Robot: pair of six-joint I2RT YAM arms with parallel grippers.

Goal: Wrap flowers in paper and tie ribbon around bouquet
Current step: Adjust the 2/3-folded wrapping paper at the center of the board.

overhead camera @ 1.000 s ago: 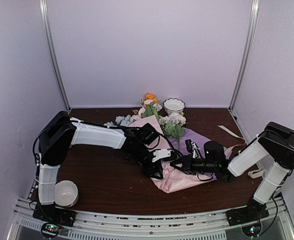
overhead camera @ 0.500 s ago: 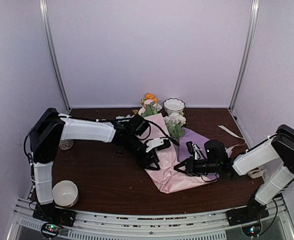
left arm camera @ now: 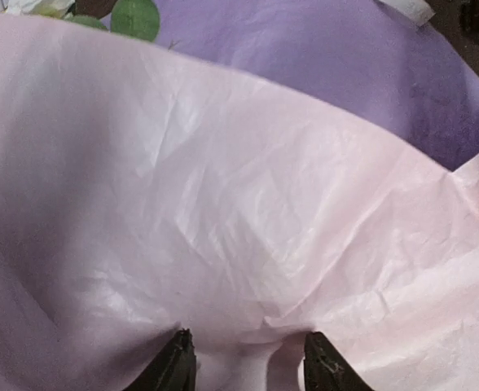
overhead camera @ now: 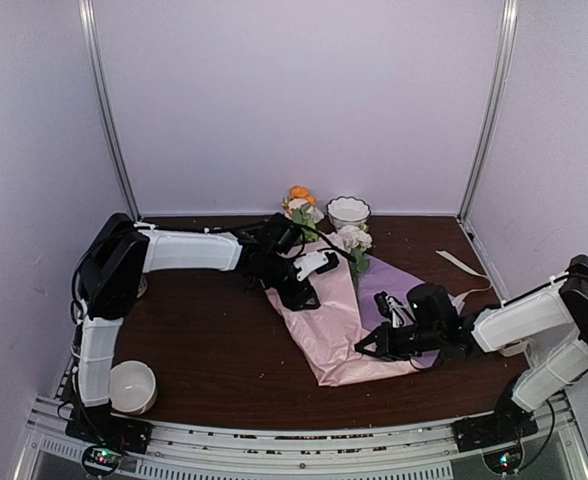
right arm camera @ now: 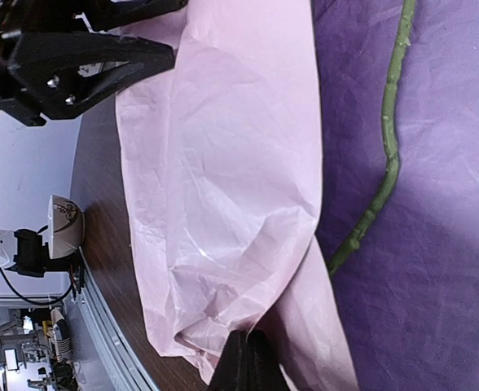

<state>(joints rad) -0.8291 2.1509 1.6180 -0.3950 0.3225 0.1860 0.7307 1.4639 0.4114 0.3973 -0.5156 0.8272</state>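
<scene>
The pink paper [overhead camera: 329, 320] lies in a long crumpled fold on the table, partly over a purple sheet [overhead camera: 399, 285]. My left gripper [overhead camera: 312, 285] is at the paper's far end, beside the flowers [overhead camera: 349, 240]. Its fingers stand apart in the left wrist view, with the paper [left arm camera: 248, 228] lying beneath them. My right gripper [overhead camera: 366, 345] is shut on the paper's near right edge; the creases of the paper [right arm camera: 223, 187] run into the right gripper [right arm camera: 248, 352]. A green stalk [right arm camera: 388, 147] lies on the purple sheet. The ribbon [overhead camera: 462, 262] lies at the far right.
A white bowl [overhead camera: 347, 210] stands at the back by an orange bloom [overhead camera: 299, 194]. Another white bowl [overhead camera: 132, 385] sits near the left arm's base. The left gripper's black body [right arm camera: 68, 65] shows in the right wrist view.
The left gripper moved back toward the flowers, its fingers open. The right gripper shut on the paper's edge and shifted toward the near right.
</scene>
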